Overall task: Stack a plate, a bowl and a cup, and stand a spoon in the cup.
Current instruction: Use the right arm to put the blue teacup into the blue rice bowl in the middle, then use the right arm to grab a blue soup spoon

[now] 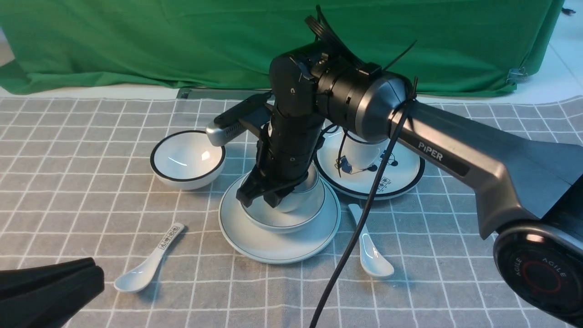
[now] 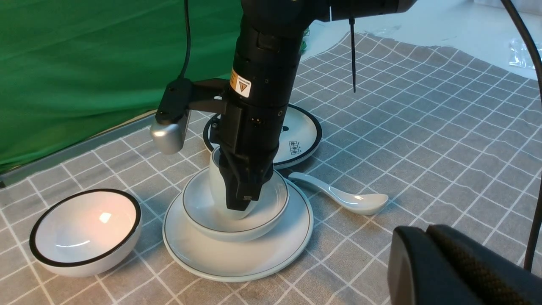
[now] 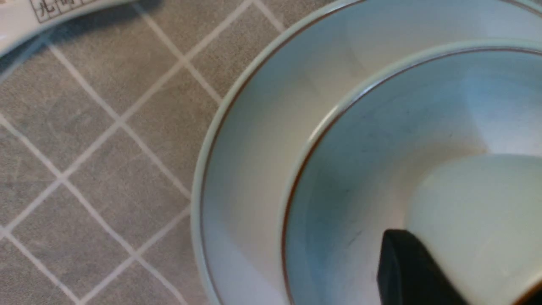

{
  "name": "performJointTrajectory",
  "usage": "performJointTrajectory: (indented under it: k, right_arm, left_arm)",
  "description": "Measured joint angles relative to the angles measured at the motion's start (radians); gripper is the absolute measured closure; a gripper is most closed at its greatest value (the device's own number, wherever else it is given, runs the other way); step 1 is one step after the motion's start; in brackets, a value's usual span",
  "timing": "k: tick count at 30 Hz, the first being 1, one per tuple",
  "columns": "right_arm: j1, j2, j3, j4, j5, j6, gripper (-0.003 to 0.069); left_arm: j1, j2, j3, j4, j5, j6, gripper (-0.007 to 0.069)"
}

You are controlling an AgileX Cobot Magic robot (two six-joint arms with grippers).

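Observation:
The plate (image 1: 278, 246) lies mid-table with the bowl (image 1: 273, 221) stacked in it; both also show in the left wrist view, plate (image 2: 237, 258) and bowl (image 2: 203, 212). My right gripper (image 1: 264, 193) reaches down into the bowl and is shut on the cup (image 2: 217, 178), one finger (image 3: 406, 271) against the cup's outer wall (image 3: 474, 220). The cup sits low in the bowl; I cannot tell whether it rests there. The spoon (image 1: 371, 253) lies flat on the cloth right of the plate. My left gripper (image 1: 91, 273) is shut and empty at the near left.
A black-rimmed bowl (image 1: 187, 159) stands left of the stack. A black-rimmed cartoon plate (image 1: 401, 175) with a cup (image 1: 360, 152) on it is behind at right. A printed-handle spoon (image 1: 150, 259) lies front left. A black cable (image 1: 360, 228) hangs across the spoon.

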Motion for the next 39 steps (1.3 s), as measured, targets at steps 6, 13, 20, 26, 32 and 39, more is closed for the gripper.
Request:
performJointTrajectory:
  k: [6,13,20,26,32,39]
  right_arm:
    - [0.001,0.000,-0.001,0.000,0.003,0.000,0.0554]
    - [0.001,0.005,-0.002,0.001,0.009,0.023,0.0243]
    - [0.003,-0.026,-0.078,0.001,0.088,0.034,0.0136]
    - [0.003,-0.203,-0.123,-0.011,0.105,0.046,0.0324]
    - [-0.024,-0.446,0.134,-0.150,0.104,0.125,0.0475]
    - [-0.131,-0.512,0.592,-0.083,-0.054,0.193,0.0342]
  left_arm:
    - [0.000,0.000,0.000,0.000,0.000,0.000,0.0615]
    - [0.000,0.000,0.000,0.000,0.009,0.000,0.0615]
    - [0.000,0.000,0.000,-0.001,0.016,-0.004,0.0615]
    - [0.000,0.000,0.000,0.000,0.019,-0.004,0.0615]
    - [0.000,0.000,0.000,0.000,0.019,-0.001,0.0615]
    - [0.000,0.000,0.000,0.000,0.019,0.000,0.0615]
